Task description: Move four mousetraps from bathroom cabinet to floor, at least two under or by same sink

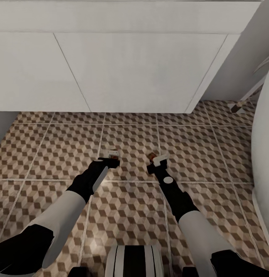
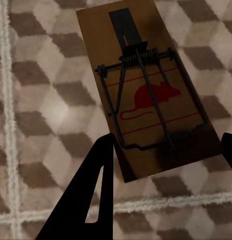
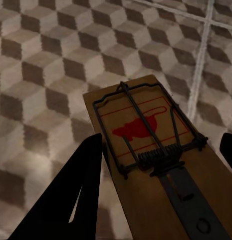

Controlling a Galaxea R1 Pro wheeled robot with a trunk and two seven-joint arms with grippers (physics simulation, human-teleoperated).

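Two mousetraps are in hand over the bathroom floor [image 1: 211, 154], in front of the white vanity [image 1: 130, 69]. My left gripper [image 1: 110, 157] is shut on a mousetrap [image 2: 150, 100], a brown board with a wire bar and a red mouse print; its dark fingers [image 2: 86, 200] press the board's edges. My right gripper [image 1: 157, 158] is shut on another mousetrap [image 3: 150, 150] of the same look, held between its fingers [image 3: 71, 200] a little above the tiles. The two grippers hang side by side, about a tile's width apart. The cabinet is in view, but not the sink's basin and tap.
The vanity hangs off the floor with shadowed tile beneath it. A large curved white fixture [image 1: 263, 154] bulges in at the right edge. A slim white leg with a dark tip [image 1: 236, 105] rests on the tiles at the far right. My base [image 1: 134, 261] is at the bottom.
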